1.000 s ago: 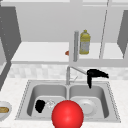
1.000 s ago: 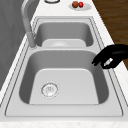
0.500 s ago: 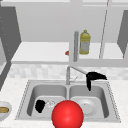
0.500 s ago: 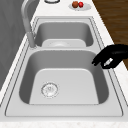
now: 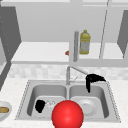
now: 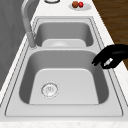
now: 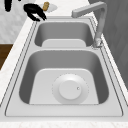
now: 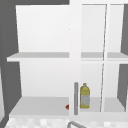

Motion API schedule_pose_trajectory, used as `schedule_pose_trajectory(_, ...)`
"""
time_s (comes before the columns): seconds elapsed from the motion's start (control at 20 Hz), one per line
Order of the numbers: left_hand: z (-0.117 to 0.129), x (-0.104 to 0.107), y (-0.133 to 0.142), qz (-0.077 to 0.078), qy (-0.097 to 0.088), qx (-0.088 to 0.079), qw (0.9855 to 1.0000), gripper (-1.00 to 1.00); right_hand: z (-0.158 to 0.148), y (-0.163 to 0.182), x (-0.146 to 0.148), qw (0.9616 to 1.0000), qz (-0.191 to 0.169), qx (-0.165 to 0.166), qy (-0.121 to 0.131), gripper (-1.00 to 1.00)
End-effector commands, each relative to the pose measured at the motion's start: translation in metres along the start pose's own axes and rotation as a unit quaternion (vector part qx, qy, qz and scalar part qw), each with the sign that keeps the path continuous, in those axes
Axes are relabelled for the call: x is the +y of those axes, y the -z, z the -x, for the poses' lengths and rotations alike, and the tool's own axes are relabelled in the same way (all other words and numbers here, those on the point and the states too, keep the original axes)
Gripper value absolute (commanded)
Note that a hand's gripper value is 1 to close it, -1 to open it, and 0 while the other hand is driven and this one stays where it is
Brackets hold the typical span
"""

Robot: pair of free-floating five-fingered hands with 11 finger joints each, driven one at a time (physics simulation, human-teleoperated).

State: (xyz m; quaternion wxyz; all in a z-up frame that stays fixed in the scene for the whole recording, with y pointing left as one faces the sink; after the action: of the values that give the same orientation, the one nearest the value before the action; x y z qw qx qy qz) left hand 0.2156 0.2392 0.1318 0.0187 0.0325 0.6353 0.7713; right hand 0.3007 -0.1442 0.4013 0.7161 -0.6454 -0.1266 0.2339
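Hovering left of the faucet (image 5: 68, 75), your left hand (image 6: 111, 58) stays over the front rim of the left basin (image 6: 111, 83), fingers curled in an empty pinch. Your right hand (image 5: 93, 79) hangs just right of the faucet's spout, above the plate (image 7: 70, 88); I cannot tell its grip. Your right hand has moved down a little, and neither hand touches anything.
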Motion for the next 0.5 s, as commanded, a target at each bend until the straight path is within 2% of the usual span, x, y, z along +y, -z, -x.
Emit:
schedule_pose_trajectory(0.0, 0.0, 0.0, 0.0, 0.0, 0.0, 0.0, 1.0, 0.0, -0.003, 0.002, 0.009, 0.9996, 0.0, -0.024, -0.014, -1.0)
schedule_pose_trajectory(0.45, 0.0, 0.0, 0.0, 0.0, 0.0, 0.0, 1.0, 0.0, 0.003, 0.03, 0.043, 0.9987, 0.002, -0.051, -0.003, -1.0)
